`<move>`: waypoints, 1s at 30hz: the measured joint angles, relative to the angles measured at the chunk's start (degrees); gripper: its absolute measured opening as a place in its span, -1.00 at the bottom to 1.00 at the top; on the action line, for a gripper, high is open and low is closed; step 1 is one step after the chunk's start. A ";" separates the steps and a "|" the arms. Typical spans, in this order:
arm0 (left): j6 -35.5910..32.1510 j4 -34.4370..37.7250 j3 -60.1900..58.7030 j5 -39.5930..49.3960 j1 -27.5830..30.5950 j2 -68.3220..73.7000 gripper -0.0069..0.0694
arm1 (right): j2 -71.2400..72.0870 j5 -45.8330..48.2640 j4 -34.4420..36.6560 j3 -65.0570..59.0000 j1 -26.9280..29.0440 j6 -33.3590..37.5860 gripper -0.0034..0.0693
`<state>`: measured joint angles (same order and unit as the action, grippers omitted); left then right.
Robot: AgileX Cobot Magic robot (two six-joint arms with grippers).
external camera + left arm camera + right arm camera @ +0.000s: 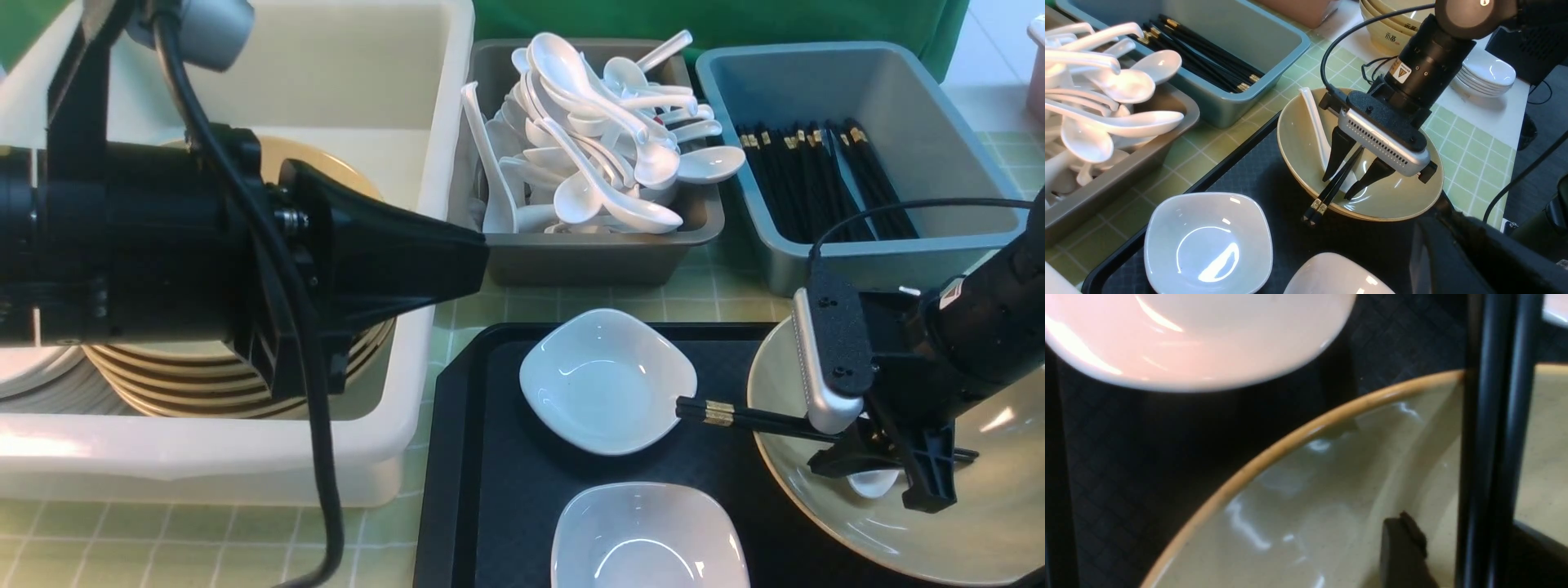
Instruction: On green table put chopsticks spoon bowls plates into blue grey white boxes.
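- Front view: at the lower right of the frame the right gripper (878, 482) hangs low over a beige plate (784, 457). A pair of black chopsticks (735, 416) lies across the plate's left rim, its gold-banded ends pointing at the middle of the frame. A white spoon (872, 483) lies in the plate under the gripper. The blue box (939, 139), upper right, already holds chopsticks. The left gripper (478, 257) fills the left half, its jaws pressed together with nothing in them.
- Left wrist view: in the middle of the frame the right gripper (1339, 188) has 1 jaw on each side of the chopsticks (1319, 204). The pair sits close to 1 jaw and clear of the other, so the jaws are apart and nothing is gripped yet. The spoon (1312, 118) lies just beside the chopsticks on the plate (1396, 196).
- Right wrist view: the chopsticks (1490, 457) run top to bottom at the right of the frame, and 1 finger (1400, 551) shows low down against the plate (1331, 498).
- To my eye this is the chopstick pick-up. The next move needs the jaws to close squarely on both sticks without catching the spoon, then lift them clear and carry them to the blue box.
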<state>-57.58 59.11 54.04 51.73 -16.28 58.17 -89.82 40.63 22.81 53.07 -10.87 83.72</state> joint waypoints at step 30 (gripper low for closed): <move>0.00 -0.17 0.00 -3.64 0.00 0.00 -0.82 | -6.64 -4.78 0.53 35.07 6.89 -37.55 -0.55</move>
<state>-57.58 58.94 54.04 48.09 -16.28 58.17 -96.46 35.84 23.34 88.14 -3.98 46.17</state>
